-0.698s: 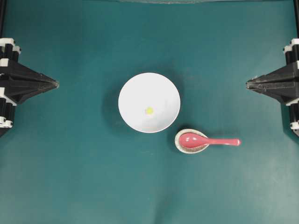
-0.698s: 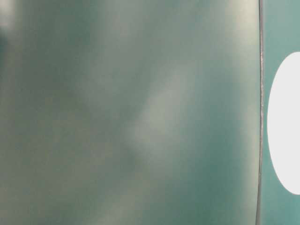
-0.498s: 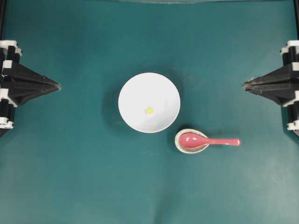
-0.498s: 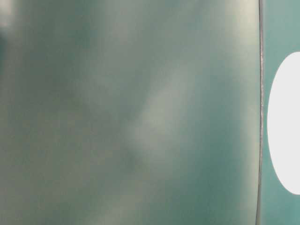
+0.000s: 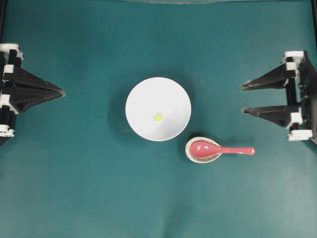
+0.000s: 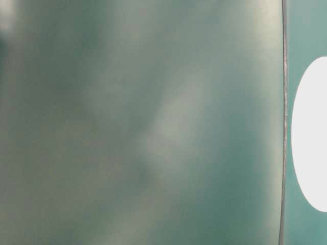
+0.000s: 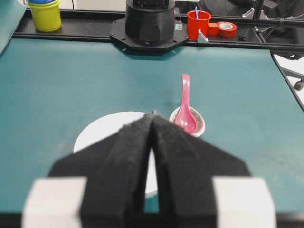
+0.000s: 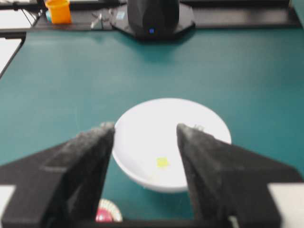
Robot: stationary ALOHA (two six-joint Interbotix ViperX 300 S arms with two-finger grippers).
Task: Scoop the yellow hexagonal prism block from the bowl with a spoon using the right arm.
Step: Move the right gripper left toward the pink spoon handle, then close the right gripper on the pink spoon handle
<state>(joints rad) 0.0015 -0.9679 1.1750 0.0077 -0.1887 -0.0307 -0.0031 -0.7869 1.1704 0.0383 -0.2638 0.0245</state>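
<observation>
**Right fingers wide, spoon on its rest**

Here my right fingers (image 5: 242, 99) stand spread wide with nothing between them, pointing in over the teal worktop (image 5: 89, 188) from its right edge. My left fingers (image 5: 62, 92) are pressed together to one point at the far side, holding nothing.

Straight ahead of my right fingers, well apart from them, sits the bowl (image 5: 158, 109), white and round. The yellow hexagonal prism block (image 5: 158, 117) lies inside it, near the middle of its floor; from my right wrist I see it framed in the gap between my two fingers.

Closer to my right fingers than the bowl, and off to one side of their line, lies the spoon (image 5: 222, 149). Its scoop rests in the small speckled spoon rest (image 5: 189, 155), which stands just beside the bowl's rim, and its handle points back toward my right side.

The table-level view is mostly a blur, with only a white edge of the bowl showing.
</observation>
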